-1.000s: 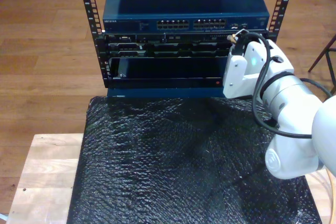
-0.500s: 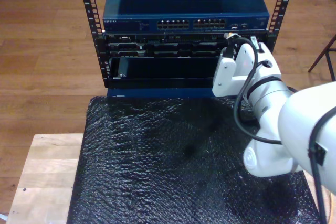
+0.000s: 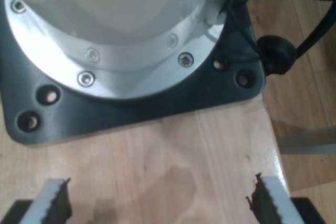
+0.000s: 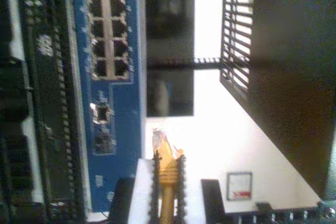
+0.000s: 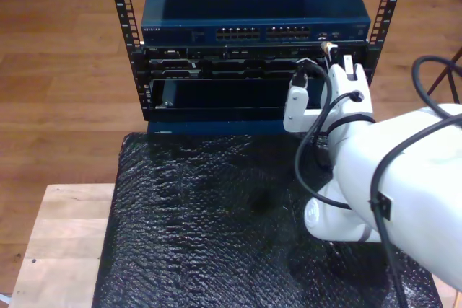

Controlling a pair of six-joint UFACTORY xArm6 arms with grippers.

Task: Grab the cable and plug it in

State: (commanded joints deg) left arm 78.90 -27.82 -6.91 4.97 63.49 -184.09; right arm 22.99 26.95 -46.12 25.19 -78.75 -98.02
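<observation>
Second gripper (image 4: pixel 167 182) clamped on thin yellow-orange network cable (image 4: pixel 167 174), small clear plastic plug (image 4: pixel 160 141) poking past the serrated pads, near but clear of the blue network switch (image 4: pixel 107 103) face. In exterior view, white arm (image 5: pixel 375 171) at 4 o'clock, cable tip (image 5: pixel 330 47) just below the switch (image 5: pixel 253 5) ports at 1 o'clock, over black bubble-wrap mat (image 5: pixel 216 229). First gripper (image 3: pixel 157 203) spread wide, gripping nothing, above pale wooden tabletop (image 3: pixel 173 166) by a black arm base plate (image 3: pixel 131 108).
</observation>
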